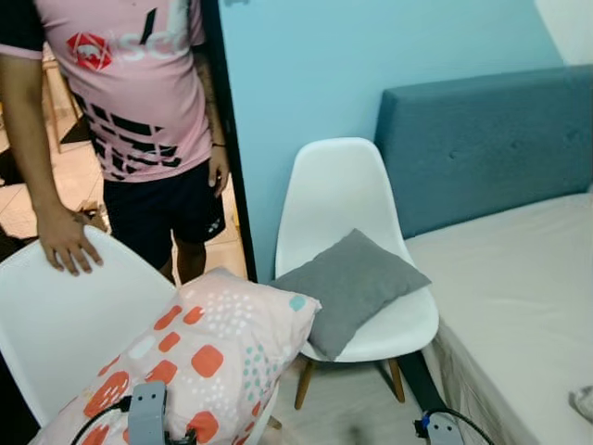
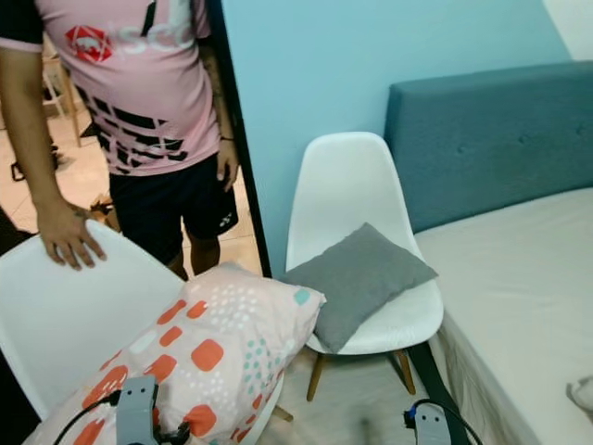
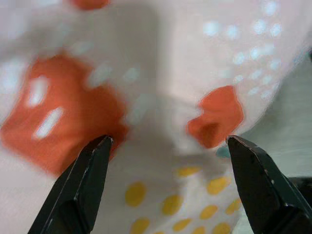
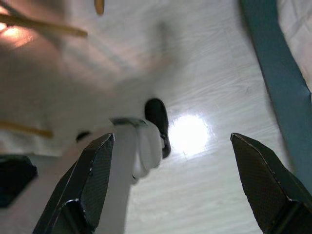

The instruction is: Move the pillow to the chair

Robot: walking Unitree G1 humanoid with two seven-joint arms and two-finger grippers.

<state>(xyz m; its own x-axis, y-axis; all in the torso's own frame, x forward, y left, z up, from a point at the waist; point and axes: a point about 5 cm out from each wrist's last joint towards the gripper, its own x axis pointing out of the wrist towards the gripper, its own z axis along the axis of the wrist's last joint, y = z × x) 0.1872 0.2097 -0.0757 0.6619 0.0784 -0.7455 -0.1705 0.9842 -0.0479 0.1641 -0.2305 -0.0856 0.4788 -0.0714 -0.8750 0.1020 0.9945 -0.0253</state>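
The patterned pillow (image 1: 199, 357) lies on the near white chair (image 1: 56, 320), at 7 o'clock in the head view, a person's hand (image 1: 67, 243) resting on the chair back. The left gripper (image 3: 168, 146) hangs spread apart right over the pillow; the right gripper (image 4: 170, 146) is released above the floor (image 4: 204, 87). A grey cushion (image 1: 350, 286) sits on the far chair (image 1: 338, 185).

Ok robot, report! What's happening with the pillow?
Left gripper open over patterned pillow. Pillow lies on near white chair. Right gripper open above floor. Person's hand on chair.
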